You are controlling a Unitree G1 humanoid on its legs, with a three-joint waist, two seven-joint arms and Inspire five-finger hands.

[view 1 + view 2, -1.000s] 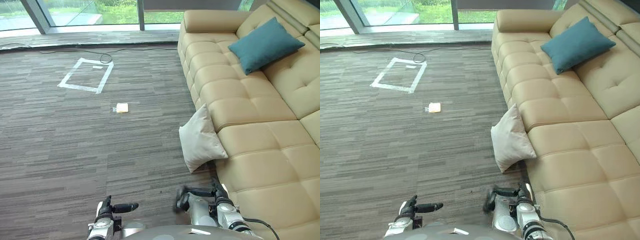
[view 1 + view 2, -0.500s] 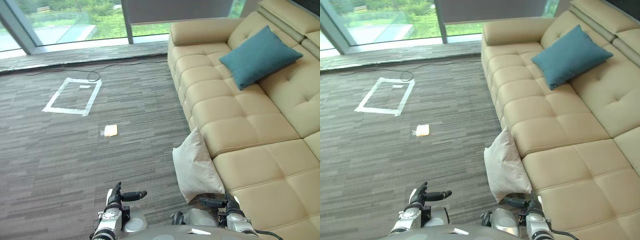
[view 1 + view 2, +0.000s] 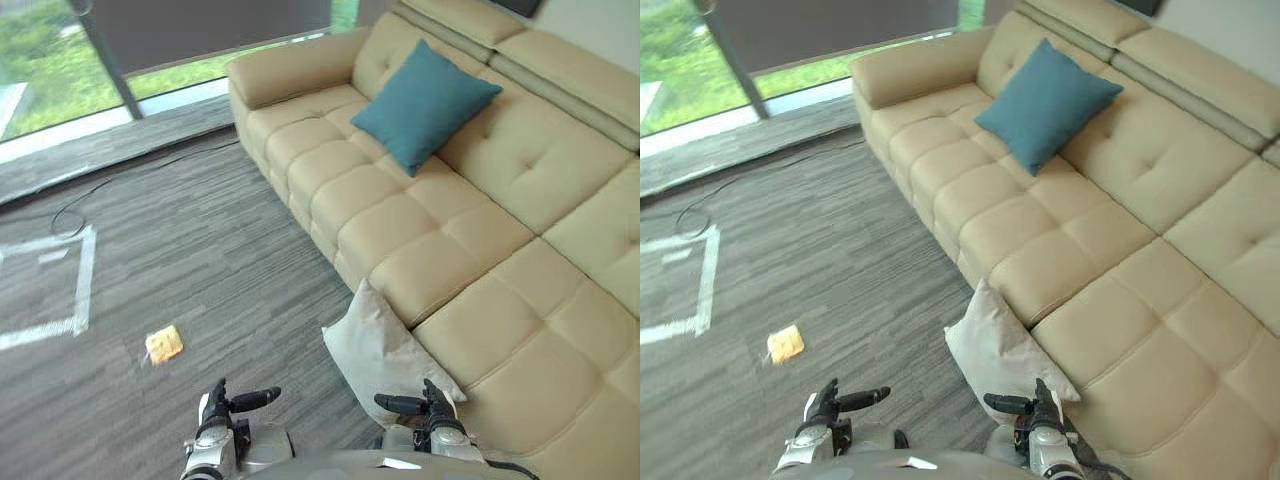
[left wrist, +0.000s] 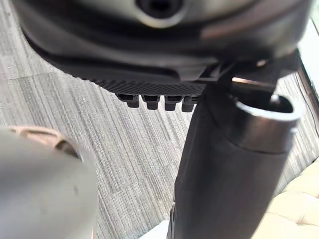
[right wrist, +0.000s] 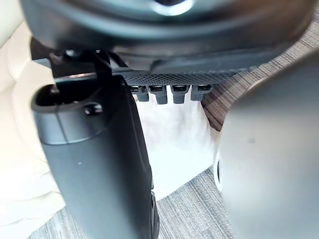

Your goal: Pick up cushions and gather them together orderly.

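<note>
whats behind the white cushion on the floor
The beige sofa: the white cushion leans against its front edge, standing on the grey carpet. The sofa's base behind the cushion is covered, so anything there cannot be seen.

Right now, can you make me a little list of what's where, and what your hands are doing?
Sofa: beige, on the robot's right
Teal cushion: on the sofa, against the backrest
White cushion: on the carpet, leaning on the sofa's front
Yellow thing: on the carpet, apart from the sofa
Left hand: open, empty
Right hand: open, empty, near the white cushion
</note>
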